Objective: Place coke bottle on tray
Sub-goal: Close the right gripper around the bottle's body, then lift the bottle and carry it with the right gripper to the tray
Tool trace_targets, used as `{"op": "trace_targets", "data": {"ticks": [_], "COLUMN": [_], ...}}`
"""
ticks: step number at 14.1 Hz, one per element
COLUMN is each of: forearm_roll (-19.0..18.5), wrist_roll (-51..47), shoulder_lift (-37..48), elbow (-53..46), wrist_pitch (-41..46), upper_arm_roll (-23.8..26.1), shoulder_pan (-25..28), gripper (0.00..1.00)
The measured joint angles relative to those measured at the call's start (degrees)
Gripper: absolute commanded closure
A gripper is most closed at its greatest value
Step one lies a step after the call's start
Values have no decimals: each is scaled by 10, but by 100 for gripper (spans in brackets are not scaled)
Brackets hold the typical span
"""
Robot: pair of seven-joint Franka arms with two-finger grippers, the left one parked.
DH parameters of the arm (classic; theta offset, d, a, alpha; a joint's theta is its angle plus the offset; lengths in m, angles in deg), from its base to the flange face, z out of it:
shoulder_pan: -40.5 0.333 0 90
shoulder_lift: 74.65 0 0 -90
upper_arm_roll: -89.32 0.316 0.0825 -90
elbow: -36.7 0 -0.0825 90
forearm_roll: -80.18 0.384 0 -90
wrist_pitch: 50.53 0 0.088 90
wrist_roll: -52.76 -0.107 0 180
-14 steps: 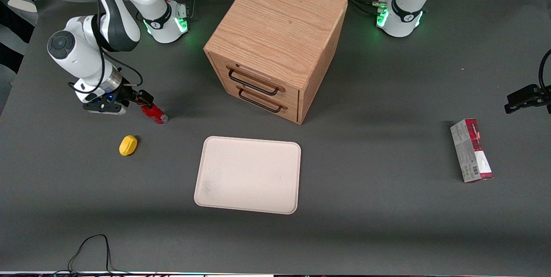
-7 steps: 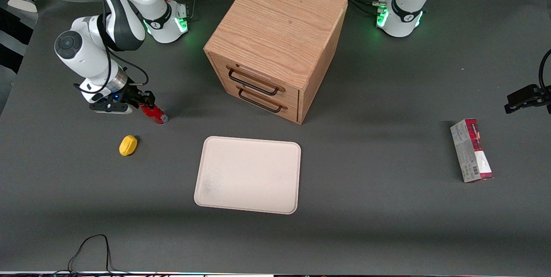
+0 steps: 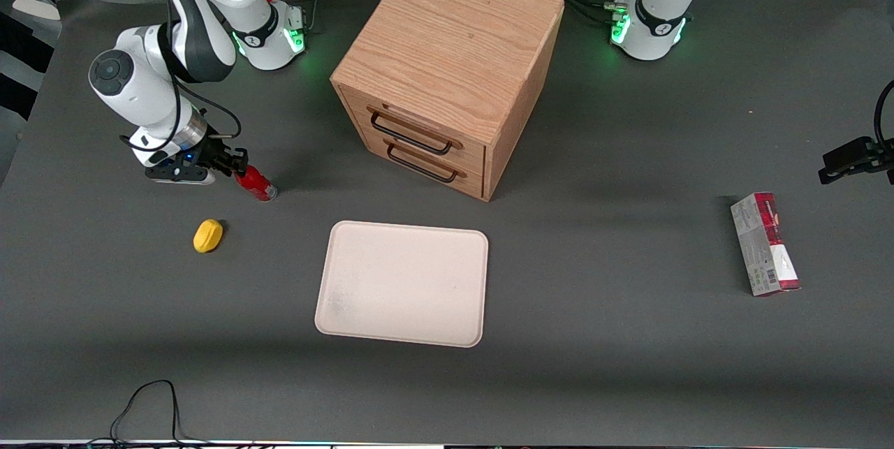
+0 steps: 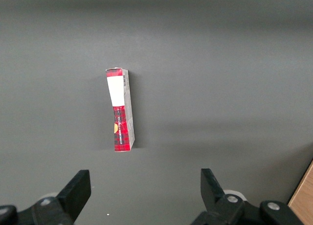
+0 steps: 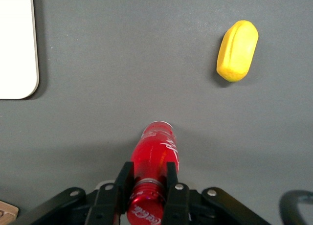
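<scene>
Claw [image 3: 239, 168] in the front view, at the upper left of the frame, pinches the neck of the coke bottle [image 3: 257, 184], which stands on the table [image 3: 628, 365]. The tray [image 3: 403, 283] waits mid-frame. In the right wrist view its fingers [image 5: 125, 182] squeeze the bottle [image 5: 155, 159]. I think it must lift next, then carry.

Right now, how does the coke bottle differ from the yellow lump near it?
The coke bottle is red and slender; the yellow lump is stubby and plain. The bottle is clamped at its neck between the jaws of the gripper; the lump lies free on the table, nearer the front camera. Both are small and off the tray.
</scene>
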Motion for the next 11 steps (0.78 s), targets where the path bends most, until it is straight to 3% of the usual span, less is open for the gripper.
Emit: {"op": "trace_targets", "data": {"ticks": [5,11], "forearm_roll": [0,0], "wrist_roll": [-7,-25], "shoulder_lift": [0,3], "elbow": [-22,-242], "wrist_pitch": [29,292], "upper_arm_roll": [0,-2], "shoulder_pan": [0,-3], "gripper": [100,100]}}
